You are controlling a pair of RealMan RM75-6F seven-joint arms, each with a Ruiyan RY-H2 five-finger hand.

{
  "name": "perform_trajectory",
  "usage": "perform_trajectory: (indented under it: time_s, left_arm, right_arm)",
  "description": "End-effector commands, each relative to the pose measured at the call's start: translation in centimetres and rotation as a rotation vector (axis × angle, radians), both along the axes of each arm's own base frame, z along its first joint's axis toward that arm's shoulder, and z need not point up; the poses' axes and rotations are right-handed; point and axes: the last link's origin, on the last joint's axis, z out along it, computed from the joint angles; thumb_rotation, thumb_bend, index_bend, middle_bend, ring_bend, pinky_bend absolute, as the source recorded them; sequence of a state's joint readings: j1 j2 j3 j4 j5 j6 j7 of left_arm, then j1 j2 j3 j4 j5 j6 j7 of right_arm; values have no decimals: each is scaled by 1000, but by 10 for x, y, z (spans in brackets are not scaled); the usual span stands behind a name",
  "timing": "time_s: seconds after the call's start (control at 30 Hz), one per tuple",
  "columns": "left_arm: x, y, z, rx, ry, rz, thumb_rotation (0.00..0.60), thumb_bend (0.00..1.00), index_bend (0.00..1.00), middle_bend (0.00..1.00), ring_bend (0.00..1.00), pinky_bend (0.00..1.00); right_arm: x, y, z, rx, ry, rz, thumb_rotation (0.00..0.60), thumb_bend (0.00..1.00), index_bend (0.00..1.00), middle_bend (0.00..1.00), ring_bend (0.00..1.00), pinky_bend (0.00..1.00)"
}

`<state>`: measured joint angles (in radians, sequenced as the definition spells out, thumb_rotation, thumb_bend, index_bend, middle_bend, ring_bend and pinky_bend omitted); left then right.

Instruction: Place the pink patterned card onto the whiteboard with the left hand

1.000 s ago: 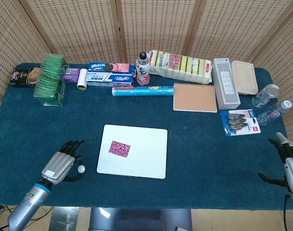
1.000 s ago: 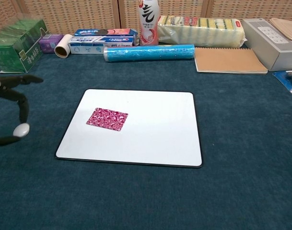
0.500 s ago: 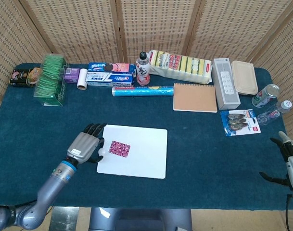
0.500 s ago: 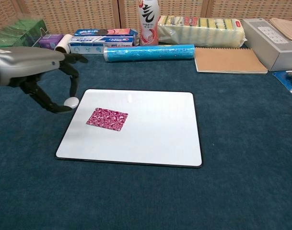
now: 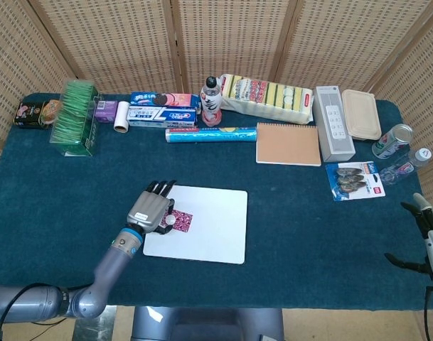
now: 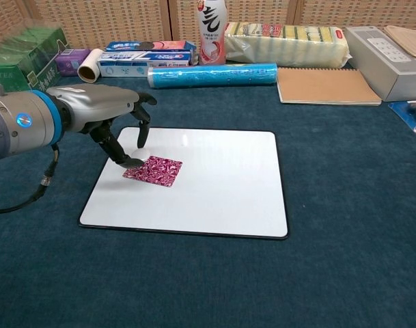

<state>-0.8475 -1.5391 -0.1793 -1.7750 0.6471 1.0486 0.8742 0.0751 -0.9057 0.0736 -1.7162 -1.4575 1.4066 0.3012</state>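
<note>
The pink patterned card (image 6: 153, 170) lies flat on the whiteboard (image 6: 214, 191), in its left half. Our left hand (image 6: 115, 119) hovers over the card's left edge, fingers curled downward and apart; we cannot tell whether a fingertip touches the card, and a small white round object is held between thumb and finger. The card already lay on the whiteboard before our left hand moved in over it. Beyond the whiteboard stand a green tissue box (image 5: 75, 117), a lidded beige box (image 5: 360, 114) whose contents are hidden, and a can (image 5: 392, 141). Our right hand (image 5: 428, 241), far right of the whiteboard, is spread and empty.
</note>
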Motion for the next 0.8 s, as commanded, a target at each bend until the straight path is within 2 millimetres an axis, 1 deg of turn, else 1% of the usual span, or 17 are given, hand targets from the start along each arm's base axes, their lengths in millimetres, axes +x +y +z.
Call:
perform_trajectory:
  time_s: [0.03, 0.63, 0.7, 0.77, 0.8]
  left_arm:
    - [1, 2, -3, 9, 10, 9, 600, 259, 553, 0, 0, 50]
    - [-7, 7, -14, 16, 26, 53, 600, 252, 551, 0, 0, 50]
    - [-8, 8, -15, 24, 36, 50, 600, 246, 504, 0, 0, 50]
    - [-8, 8, -16, 26, 39, 57, 600, 238, 388, 0, 0, 50]
    - [-8, 8, -17, 23, 37, 63, 600, 232, 313, 0, 0, 50]
  right_arm:
    - [0, 0, 0, 3, -5, 0, 600, 104, 122, 0, 0, 0]
    - [-1, 0, 2, 5, -15, 1, 600, 104, 121, 0, 0, 0]
    - [-1, 0, 2, 5, -16, 1, 600, 104, 121, 0, 0, 0]
    - [-1, 0, 2, 5, -19, 2, 600, 104, 121, 0, 0, 0]
    - [-1, 0, 2, 4, -20, 4, 600, 104, 121, 0, 0, 0]
